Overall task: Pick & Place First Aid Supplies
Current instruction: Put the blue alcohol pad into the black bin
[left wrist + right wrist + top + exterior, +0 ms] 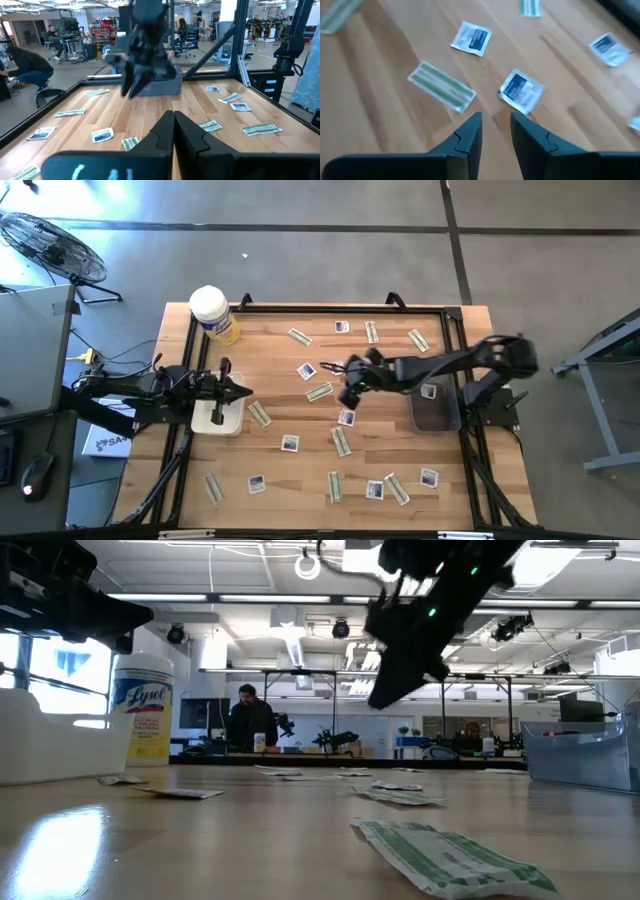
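The white square packet with dark blue print [521, 91] is lying flat under the half-open, empty right pincer [496, 131]; its fingers may be sliding over it, while the left pincer [173, 131] is waiting closed.

Small flat white square packets with dark blue print [290, 443] and narrow pale greenish-tan wrapped strips [319, 392] lie flat, scattered singly and mostly apart, at varied angles across the wooden tabletop [280, 470].

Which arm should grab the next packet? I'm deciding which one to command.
Probably the right: its gripper hangs open over the table's middle, just short of a white square packet. The left gripper sits shut over its white tray.
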Controlling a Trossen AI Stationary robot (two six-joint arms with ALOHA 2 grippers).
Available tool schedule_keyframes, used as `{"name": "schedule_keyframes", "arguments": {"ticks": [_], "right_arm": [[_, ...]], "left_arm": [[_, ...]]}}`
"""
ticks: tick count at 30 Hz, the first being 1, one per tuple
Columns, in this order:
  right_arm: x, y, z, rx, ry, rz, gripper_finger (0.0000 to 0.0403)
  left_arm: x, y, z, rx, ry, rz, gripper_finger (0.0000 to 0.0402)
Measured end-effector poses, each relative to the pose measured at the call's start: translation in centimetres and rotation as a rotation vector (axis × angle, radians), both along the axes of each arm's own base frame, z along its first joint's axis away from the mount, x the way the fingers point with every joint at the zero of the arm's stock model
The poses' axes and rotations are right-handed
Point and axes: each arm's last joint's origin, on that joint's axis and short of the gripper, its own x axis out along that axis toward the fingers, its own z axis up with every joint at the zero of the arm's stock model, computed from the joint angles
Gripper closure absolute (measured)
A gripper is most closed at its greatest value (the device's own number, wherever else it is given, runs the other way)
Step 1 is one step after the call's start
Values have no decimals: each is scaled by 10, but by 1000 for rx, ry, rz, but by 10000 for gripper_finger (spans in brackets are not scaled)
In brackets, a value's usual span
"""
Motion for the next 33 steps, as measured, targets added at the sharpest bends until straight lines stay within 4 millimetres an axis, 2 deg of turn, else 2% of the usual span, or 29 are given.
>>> {"name": "schedule_keyframes", "arguments": {"ticks": [6, 15, 22, 33], "right_arm": [[20, -30, -41, -4, -3, -50, 310], [30, -43, -77, 41, 33, 7, 320], [33, -45, -81, 41, 19, 18, 320], [34, -38, -82, 14, 61, 213, 320]], "left_arm": [[0, 0, 0, 0, 0, 0, 401], [0, 0, 0, 0, 0, 0, 401], [0, 0, 0, 0, 0, 0, 401], [0, 0, 0, 0, 0, 0, 401]]}}
